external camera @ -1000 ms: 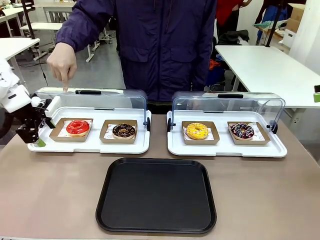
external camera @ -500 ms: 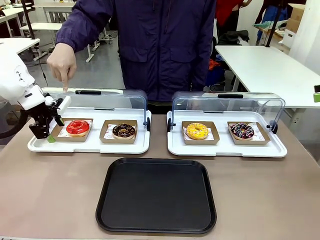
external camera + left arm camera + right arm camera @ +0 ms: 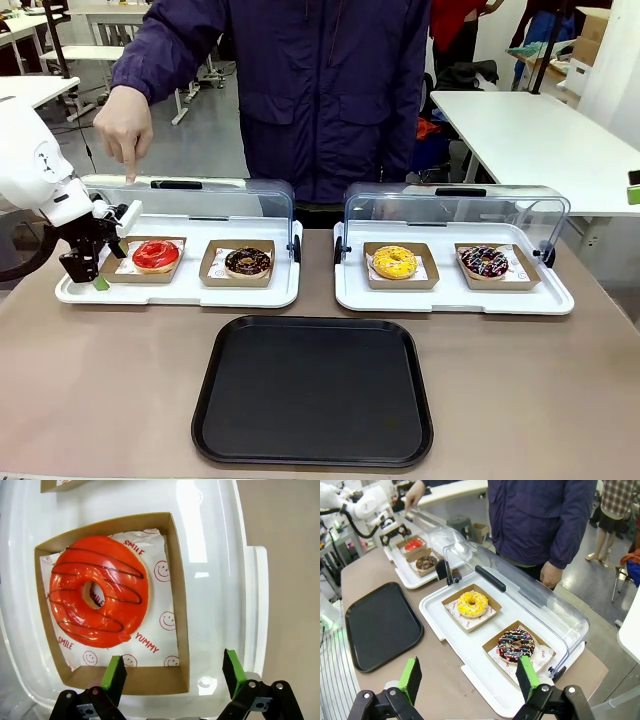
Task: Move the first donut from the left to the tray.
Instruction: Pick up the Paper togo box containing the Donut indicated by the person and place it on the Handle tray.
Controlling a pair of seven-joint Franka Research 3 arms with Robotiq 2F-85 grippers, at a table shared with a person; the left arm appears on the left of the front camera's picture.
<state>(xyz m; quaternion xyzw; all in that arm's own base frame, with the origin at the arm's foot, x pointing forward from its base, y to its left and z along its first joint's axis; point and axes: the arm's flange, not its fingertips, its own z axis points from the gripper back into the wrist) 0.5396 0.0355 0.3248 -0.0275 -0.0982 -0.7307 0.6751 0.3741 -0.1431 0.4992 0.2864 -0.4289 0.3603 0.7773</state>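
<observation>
1. Left wrist view: the red-iced donut point(image 3: 97, 597) sits in its brown cardboard tray point(image 3: 178, 605), inside the lidded white tray point(image 3: 180, 292); the bare table lies just beyond.
2. Risk, I judge: the left gripper point(image 3: 172, 662) straddles the cardboard's corner, off the donut's centre; closing there could pinch one wall, tilting the donut or smearing icing.
3. Its left arm point(image 3: 35, 165) points steeply down at the white tray's left end, jaws wide, holding nothing.
4. Elsewhere the right gripper point(image 3: 469, 675) hangs parted, empty.
</observation>
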